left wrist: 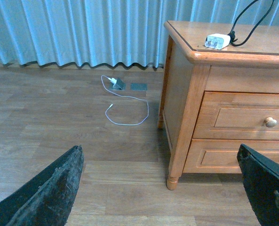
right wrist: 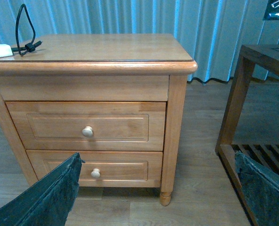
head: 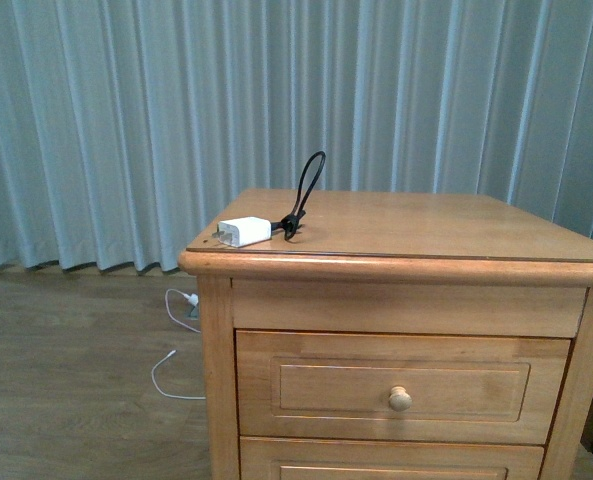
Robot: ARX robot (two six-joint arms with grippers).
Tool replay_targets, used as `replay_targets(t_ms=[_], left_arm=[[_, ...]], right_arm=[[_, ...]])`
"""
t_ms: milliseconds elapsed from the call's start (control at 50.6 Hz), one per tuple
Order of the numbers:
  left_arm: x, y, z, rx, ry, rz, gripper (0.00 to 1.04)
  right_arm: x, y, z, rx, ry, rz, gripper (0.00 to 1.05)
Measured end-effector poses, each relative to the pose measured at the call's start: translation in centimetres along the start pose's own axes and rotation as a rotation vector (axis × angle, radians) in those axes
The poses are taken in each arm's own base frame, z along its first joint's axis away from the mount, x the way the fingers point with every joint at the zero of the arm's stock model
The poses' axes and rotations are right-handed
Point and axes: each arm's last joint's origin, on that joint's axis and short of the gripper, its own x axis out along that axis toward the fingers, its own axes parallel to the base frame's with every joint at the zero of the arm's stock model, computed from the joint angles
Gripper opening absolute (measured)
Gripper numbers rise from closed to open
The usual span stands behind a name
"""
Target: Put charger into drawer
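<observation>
the left gripper (left wrist: 159, 149) has its two dark fingers (left wrist: 50, 188) spread wide apart, with nothing between them and touching nothing; it hangs over the wooden floor (left wrist: 45, 117), well apart from the nightstand (left wrist: 181, 84). the right gripper (right wrist: 156, 157) is likewise wide apart and empty, facing the nightstand's front and clear of it. the charger (head: 244, 232) lies on the nightstand's top near the front left corner, its black looped cable (head: 309, 185) standing up just to the right of it, well apart from both grippers. the drawer (head: 316, 385) is closed, its round pale knob (head: 400, 398) untouched. the lower drawer (right wrist: 125, 165) beneath is also closed. a thin white cable (left wrist: 127, 110) lies on the floor beside the nightstand
</observation>
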Motion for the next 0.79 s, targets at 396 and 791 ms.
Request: replay_targets(t_ms=[396,791], left_arm=[[0.0,0.0,0.0,0.0,0.0,0.0,0.99],[0.0,0.0,0.0,0.0,0.0,0.0,0.99]], right_arm=[[0.0,0.0,0.0,0.0,0.0,0.0,0.97],[0.0,0.0,0.0,0.0,0.0,0.0,0.97]])
